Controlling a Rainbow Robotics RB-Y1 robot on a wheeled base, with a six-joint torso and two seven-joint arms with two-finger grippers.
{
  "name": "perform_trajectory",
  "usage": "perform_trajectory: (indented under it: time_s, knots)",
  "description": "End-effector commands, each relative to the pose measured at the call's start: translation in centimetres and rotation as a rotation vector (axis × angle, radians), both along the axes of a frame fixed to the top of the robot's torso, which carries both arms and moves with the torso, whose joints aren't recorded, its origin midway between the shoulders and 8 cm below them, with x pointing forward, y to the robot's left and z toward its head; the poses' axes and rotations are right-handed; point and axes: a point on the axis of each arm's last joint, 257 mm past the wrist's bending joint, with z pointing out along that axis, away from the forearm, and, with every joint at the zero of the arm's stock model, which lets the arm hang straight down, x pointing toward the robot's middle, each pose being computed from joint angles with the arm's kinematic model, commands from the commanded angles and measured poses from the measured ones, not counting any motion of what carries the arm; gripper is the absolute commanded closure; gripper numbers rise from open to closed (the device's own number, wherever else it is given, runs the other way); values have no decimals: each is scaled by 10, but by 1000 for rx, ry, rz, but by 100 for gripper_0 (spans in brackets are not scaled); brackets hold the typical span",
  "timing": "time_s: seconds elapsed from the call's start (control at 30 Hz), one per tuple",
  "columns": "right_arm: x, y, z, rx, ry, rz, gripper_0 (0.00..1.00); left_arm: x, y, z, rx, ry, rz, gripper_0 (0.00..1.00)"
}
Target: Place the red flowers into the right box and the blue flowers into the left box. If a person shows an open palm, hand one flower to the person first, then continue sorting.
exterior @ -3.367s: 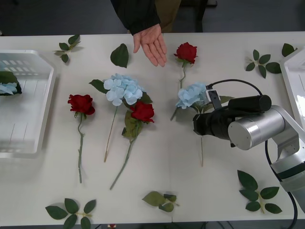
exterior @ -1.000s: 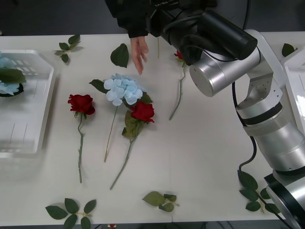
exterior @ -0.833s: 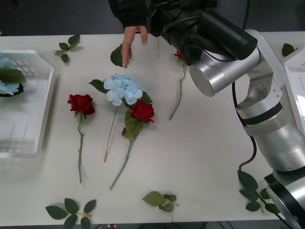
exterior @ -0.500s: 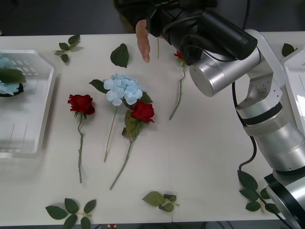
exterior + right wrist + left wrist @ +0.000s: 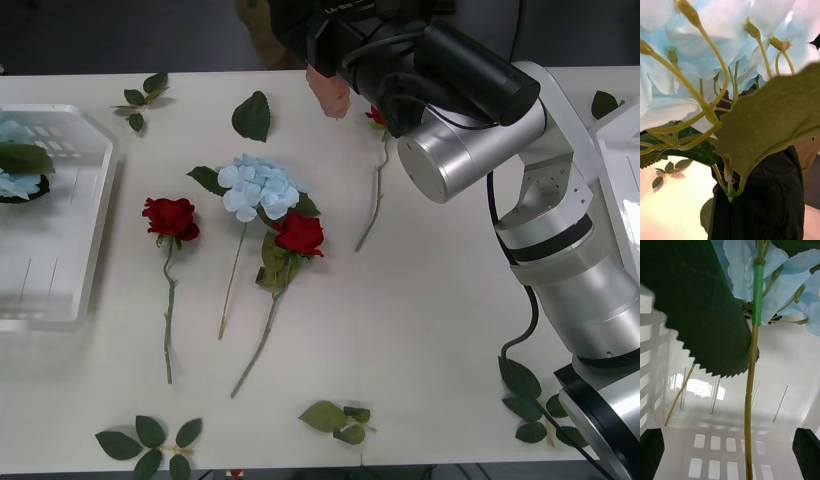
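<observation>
Right gripper [image 5: 325, 48] of mine is stretched to the far edge of the table [image 5: 430, 330], just above the person's hand [image 5: 328, 92]; whether it is clamped or loose I cannot tell. A blue flower [image 5: 685, 56] sits right up against my right wrist camera, pale petals on thin stalks and a big leaf [image 5: 775, 120], with the person's dark top [image 5: 763, 202] behind it.

Just near of the hand, a red flower [image 5: 377, 113] lies partly under my right arm [image 5: 470, 110]. Further left on the table a second blue flower [image 5: 258, 185] touches another red flower [image 5: 299, 233], and a third red flower [image 5: 171, 217] lies left of both.

My left gripper [image 5: 730, 435] hangs spread wide over the left box [image 5: 95, 200], with the stem of a third blue flower [image 5: 752, 296] running between its fingers [image 5: 651, 450]. A corner of the right box [image 5: 620, 150] shows at the far right.
</observation>
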Motion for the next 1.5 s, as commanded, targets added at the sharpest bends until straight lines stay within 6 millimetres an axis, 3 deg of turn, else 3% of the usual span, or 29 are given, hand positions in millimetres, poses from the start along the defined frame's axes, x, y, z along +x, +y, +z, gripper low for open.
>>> perform_trajectory:
  time_s: [0.03, 0.1, 0.17, 0.2, 0.37, 0.57, 0.9, 1.0, 1.13, 1.3, 1.5]
  knots:
    - [-14, 28, 37, 68, -43, 58, 49, 16, -3, 19, 25, -60, -76, 0]
    - [-14, 27, 38, 74, -43, 59, 16, 16, -3, 19, 24, -61, -76, 0]
    - [-15, 28, 39, 78, -44, 62, 4, 16, -3, 19, 23, -59, -75, 0]
    - [-15, 28, 37, 76, -42, 62, 3, 16, -3, 19, 23, -61, -74, 0]
    - [-15, 25, 37, 83, -44, 66, 2, 16, -3, 19, 26, -59, -78, 0]
    - [-31, 8, 19, 96, 2, 103, 2, 16, -3, 19, 26, -60, -82, 0]
    - [-78, -55, -38, 92, 130, 132, 2, 16, -3, 19, 29, -60, -87, 0]
    - [-85, -74, -57, 109, 185, 118, 2, 22, -11, 34, -6, -93, -95, 0]
    - [-76, -96, -91, 77, 334, 50, 2, 28, -38, 72, -86, -136, -150, 0]
    - [-52, -103, -129, 74, 540, -46, 2, 27, -80, 109, -173, -176, -260, 0]
    - [-3, -97, -165, 101, 733, -132, 2, 14, -131, 121, -176, -131, -423, 0]
